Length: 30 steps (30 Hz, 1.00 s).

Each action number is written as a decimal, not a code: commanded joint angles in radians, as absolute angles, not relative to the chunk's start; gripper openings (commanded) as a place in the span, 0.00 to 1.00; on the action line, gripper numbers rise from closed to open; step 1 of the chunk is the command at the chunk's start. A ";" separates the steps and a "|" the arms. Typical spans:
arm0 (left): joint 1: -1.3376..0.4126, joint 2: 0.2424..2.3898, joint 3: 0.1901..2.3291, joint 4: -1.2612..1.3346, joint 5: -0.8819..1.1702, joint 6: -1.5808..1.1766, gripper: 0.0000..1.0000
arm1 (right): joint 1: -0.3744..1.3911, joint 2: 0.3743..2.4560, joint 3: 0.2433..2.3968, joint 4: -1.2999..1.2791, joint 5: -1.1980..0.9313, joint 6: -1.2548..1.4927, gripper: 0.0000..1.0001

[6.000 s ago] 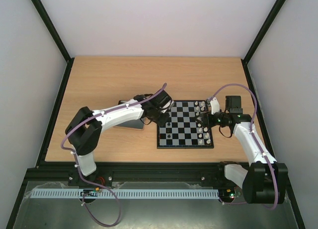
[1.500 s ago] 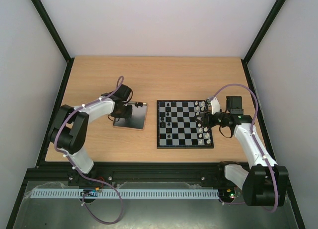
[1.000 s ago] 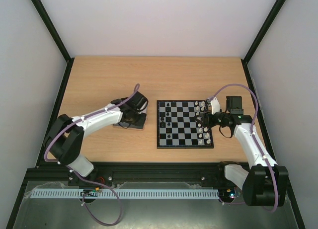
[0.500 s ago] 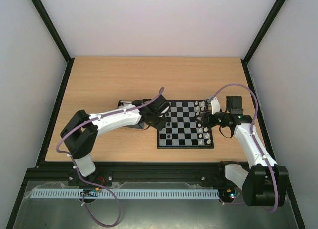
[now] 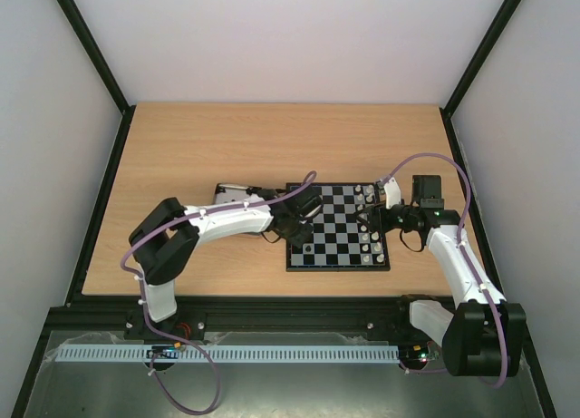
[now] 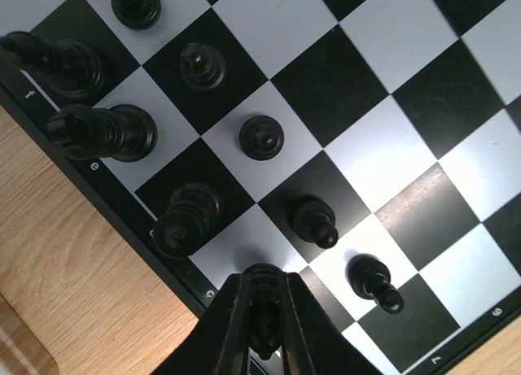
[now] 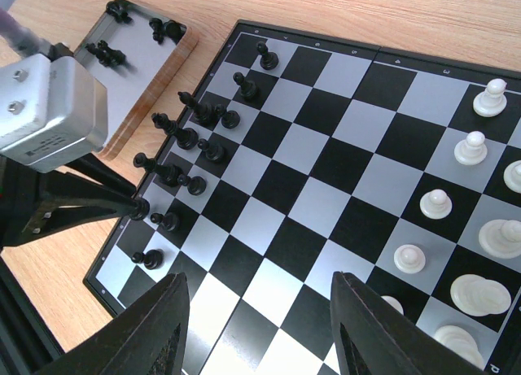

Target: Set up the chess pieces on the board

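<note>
Left wrist view, bottom centre: the left gripper (image 6: 262, 285) pinches a small black chess piece (image 6: 262, 334) above a vacant edge square of the chessboard (image 6: 391, 90), evidently for placement beside the standing black pieces (image 6: 106, 131), while the right gripper (image 7: 260, 334) hangs spread, clear.

I note bright, even overhead light; shadows soft and faint. Board (image 6: 342, 82) sharp in left wrist view. Right fingers (image 7: 146, 334) blurred close to lens. White pieces (image 7: 480, 298) slightly washed out.
</note>
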<state>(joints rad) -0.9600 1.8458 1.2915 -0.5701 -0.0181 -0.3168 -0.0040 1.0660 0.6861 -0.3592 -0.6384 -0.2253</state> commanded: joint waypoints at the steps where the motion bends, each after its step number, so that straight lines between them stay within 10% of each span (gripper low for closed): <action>1: -0.963 1.878 1.319 -0.588 -0.037 -0.302 0.10 | 0.000 1.052 0.679 -0.370 -0.644 -0.239 0.49; 30: -0.950 1.836 1.312 -0.615 -0.050 -0.316 0.23 | 0.000 1.050 0.678 -0.370 -0.647 -0.241 0.49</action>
<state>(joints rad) -0.9588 1.8809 1.2934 -0.5625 -0.0326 -0.3145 -0.0040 1.0657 0.6861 -0.3592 -0.6384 -0.2276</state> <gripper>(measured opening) 0.215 0.486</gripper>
